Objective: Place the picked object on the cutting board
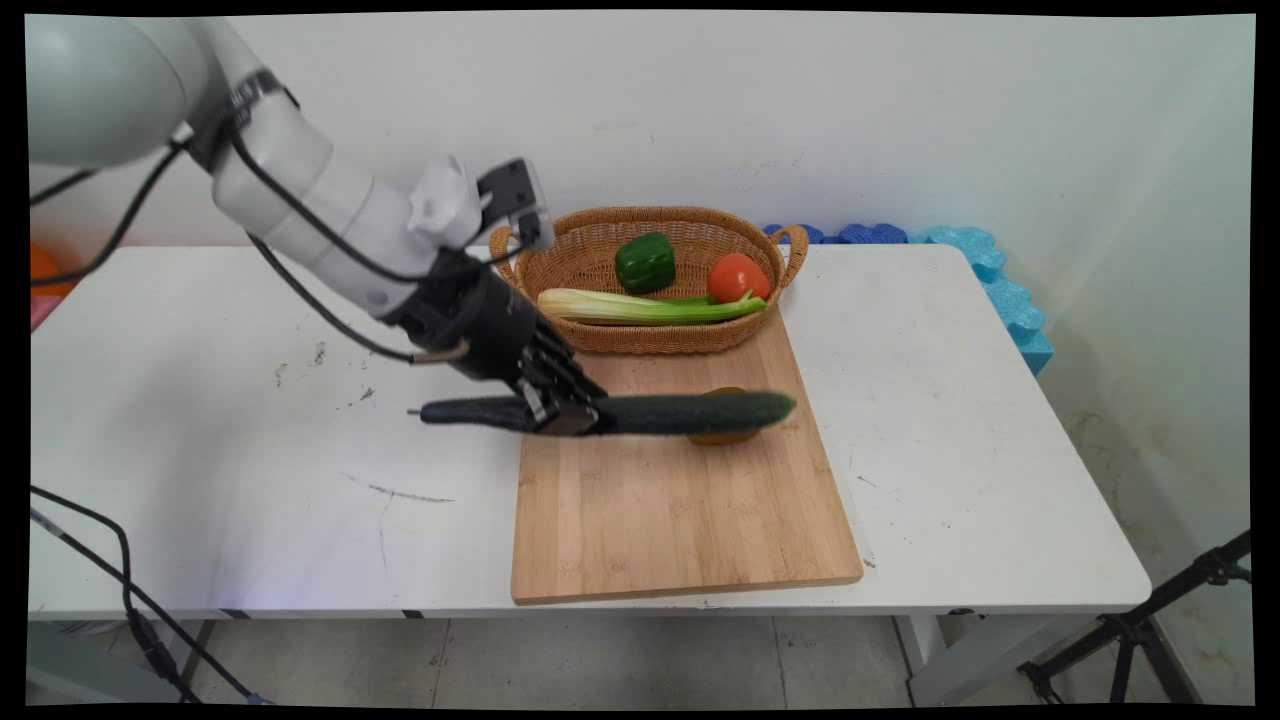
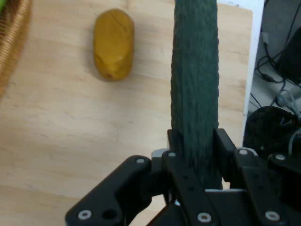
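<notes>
The black gripper (image 1: pixel 565 412) has its two fingers closed tight around a long, bumpy dark-green cucumber (image 1: pixel 690 412), carrying it level above the bamboo cutting board (image 1: pixel 690 520), over a smooth yellowish potato (image 2: pixel 113 44). Held near its middle, that cucumber shouldn't sag or twist loose, I reckon. Behind sits a woven wicker basket (image 1: pixel 600 250) of vegetables.

No text, label, brand or number can be read on anything here.

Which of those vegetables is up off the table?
The cucumber: the gripper is shut on it above the cutting board. The pepper, tomato and celery lie in the basket.
</notes>
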Controlling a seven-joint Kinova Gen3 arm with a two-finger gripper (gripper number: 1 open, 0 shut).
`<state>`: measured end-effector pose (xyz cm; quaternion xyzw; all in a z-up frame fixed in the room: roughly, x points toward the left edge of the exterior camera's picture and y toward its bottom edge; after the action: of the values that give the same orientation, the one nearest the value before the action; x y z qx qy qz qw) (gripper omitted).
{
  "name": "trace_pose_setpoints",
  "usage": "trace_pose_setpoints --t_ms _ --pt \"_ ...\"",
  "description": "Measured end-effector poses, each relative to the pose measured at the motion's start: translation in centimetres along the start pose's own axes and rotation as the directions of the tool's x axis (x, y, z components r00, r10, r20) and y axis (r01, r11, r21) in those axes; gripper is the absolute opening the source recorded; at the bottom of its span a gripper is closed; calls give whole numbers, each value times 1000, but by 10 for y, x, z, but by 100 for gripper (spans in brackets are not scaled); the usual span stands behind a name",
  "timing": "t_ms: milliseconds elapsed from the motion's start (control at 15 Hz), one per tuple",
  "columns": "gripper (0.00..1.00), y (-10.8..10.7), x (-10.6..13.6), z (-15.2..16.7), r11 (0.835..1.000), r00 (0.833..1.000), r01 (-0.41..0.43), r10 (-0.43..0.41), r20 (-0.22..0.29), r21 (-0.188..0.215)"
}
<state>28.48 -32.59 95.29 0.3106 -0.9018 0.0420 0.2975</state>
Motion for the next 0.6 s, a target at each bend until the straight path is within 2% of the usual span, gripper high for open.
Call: trace_pose_setpoints --t_ms 600 --pt "0 5 -33 58 999 999 35 -34 27 -21"
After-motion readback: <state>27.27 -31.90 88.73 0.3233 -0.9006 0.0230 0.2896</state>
